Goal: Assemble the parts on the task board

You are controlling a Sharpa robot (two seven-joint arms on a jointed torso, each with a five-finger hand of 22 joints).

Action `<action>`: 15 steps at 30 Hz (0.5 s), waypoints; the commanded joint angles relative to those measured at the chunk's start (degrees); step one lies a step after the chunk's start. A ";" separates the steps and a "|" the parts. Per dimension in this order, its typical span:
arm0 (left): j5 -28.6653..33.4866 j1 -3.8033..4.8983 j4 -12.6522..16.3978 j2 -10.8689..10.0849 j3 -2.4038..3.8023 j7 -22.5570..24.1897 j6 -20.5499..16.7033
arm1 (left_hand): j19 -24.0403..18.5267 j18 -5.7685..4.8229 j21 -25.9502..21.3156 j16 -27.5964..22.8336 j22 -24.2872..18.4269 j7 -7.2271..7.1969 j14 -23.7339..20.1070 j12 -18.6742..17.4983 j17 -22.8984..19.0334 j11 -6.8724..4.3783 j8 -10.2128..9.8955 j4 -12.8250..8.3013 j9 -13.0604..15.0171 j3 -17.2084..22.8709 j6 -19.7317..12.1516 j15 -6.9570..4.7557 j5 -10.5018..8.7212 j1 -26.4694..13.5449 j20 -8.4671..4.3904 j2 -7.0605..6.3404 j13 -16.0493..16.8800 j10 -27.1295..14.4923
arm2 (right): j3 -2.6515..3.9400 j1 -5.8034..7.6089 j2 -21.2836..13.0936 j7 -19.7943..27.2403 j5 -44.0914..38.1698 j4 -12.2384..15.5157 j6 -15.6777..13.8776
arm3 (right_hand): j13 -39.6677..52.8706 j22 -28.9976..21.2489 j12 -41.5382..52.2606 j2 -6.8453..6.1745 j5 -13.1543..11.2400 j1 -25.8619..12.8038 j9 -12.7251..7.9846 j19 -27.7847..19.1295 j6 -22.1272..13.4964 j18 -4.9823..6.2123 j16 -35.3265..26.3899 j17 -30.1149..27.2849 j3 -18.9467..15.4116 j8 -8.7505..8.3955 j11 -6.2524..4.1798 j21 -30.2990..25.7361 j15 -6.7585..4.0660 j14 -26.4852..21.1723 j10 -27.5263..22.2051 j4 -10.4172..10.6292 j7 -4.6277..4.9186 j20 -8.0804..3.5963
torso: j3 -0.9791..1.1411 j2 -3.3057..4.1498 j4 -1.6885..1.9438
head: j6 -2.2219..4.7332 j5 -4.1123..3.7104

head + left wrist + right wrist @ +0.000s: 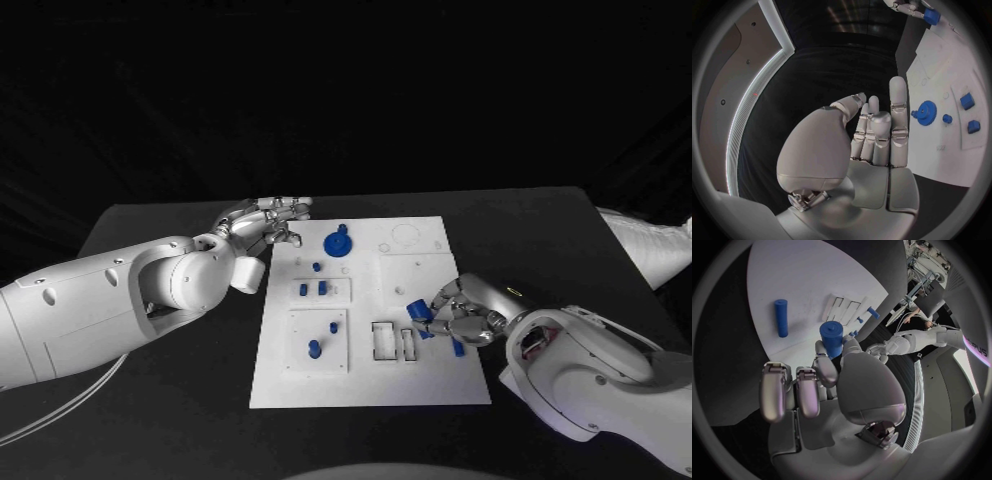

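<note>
right hand (469, 315) pinches a blue cylinder (832, 338) over the board's (433, 385) right edge; another rod (782, 317) lies just beside. left hand (267, 222) holds nothing, fingers loosely straight, by the gear (338, 242). no writing can be read.

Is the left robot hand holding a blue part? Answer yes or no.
No. In the left wrist view the left robot hand has its fingers raised with nothing between them, and the blue gear lies apart on the task board.
</note>
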 commanded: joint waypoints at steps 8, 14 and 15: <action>-0.17 0.02 0.32 0.05 0.03 0.20 1.14 | -0.32 1.02 0.13 -0.17 0.05 0.09 -0.20 0.29 -0.05 -0.05 0.33 -0.22 0.00 0.21 -0.37 -0.01 -0.07 -0.27 0.03 0.10 -0.05 -0.41 | -0.02 -0.05 3.62 -0.93 5.94 -1.15 4.37 | 24.99 0.79 18.52 2.94 0.33 1.96 3.22 1.52 0.27 -0.48 0.17 10.95 0.07 0.86 -1.29 0.22 -0.41 5.06 5.73 1.21 -0.70 -0.40 | -0.06 0.02 0.10 | -0.21 0.41; -0.17 0.02 0.37 0.11 0.03 0.20 1.22 | -0.32 1.02 0.13 -0.17 0.05 0.09 -0.20 0.29 -0.05 -0.05 0.33 -0.22 0.00 0.21 -0.37 -0.01 -0.07 -0.27 0.03 0.10 -0.05 -0.41 | -0.08 -0.23 6.19 -1.19 7.18 -2.16 7.19 | 24.89 0.68 18.35 3.12 -0.28 0.40 4.19 1.46 0.71 -0.45 0.06 10.75 -0.22 1.33 -1.44 0.13 -0.50 5.02 5.68 2.28 -0.92 -0.42 | -0.01 0.08 0.03 | -0.20 0.64; -0.17 0.02 0.39 0.12 0.03 0.18 1.29 | -0.32 1.02 0.13 -0.17 0.05 0.09 -0.20 0.29 -0.05 -0.05 0.33 -0.22 0.00 0.21 -0.37 -0.01 -0.07 -0.27 0.03 0.10 -0.05 -0.41 | -0.09 -0.27 6.58 -1.23 7.23 -2.32 7.57 | 24.82 0.67 18.25 3.21 -0.37 0.03 4.41 1.46 0.86 -0.44 0.04 10.71 -0.28 1.45 -1.48 0.11 -0.55 5.01 5.64 2.40 -0.99 -0.46 | 0.00 0.10 0.04 | -0.23 0.66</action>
